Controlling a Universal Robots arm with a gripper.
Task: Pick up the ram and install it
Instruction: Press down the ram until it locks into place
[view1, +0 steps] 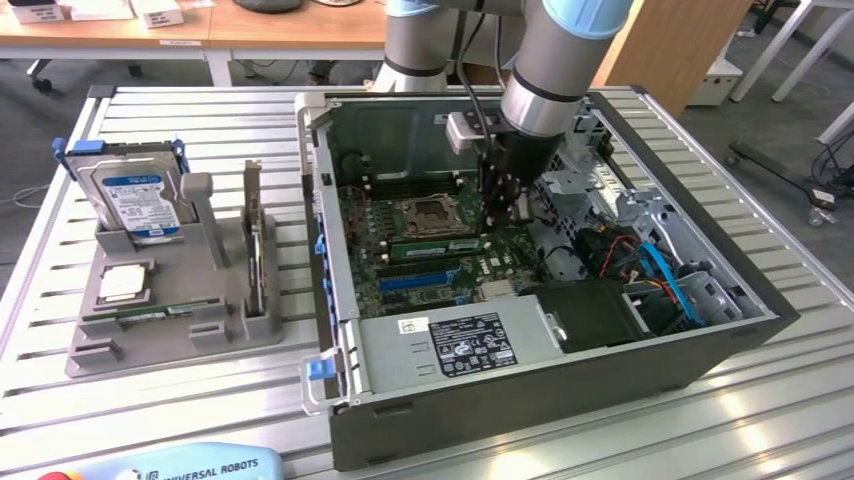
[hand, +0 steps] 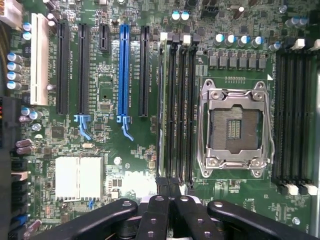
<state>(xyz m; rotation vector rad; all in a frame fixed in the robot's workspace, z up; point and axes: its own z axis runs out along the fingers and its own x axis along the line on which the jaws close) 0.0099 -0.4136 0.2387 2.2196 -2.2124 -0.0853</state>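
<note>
The ram (hand: 161, 105) is a thin green stick standing edge-on in the memory slot nearest the long black expansion slots, beside the open processor socket (hand: 234, 127). In the exterior view the ram (view1: 434, 243) shows as a green strip on the motherboard inside the open computer case (view1: 534, 395). My gripper (hand: 169, 189) is shut, its black fingers (hand: 159, 210) pressed together right at one end of the stick. I cannot tell whether they touch it. Seen from outside, the gripper (view1: 507, 218) reaches straight down into the case.
A grey holder (view1: 174, 340) stands on the slatted table at the exterior view's left. It carries a silver-blue hard drive (view1: 134, 195), a small square chip (view1: 123, 283) and another green stick (view1: 150, 312). Cables and drive bays (view1: 641, 260) crowd the case's right side.
</note>
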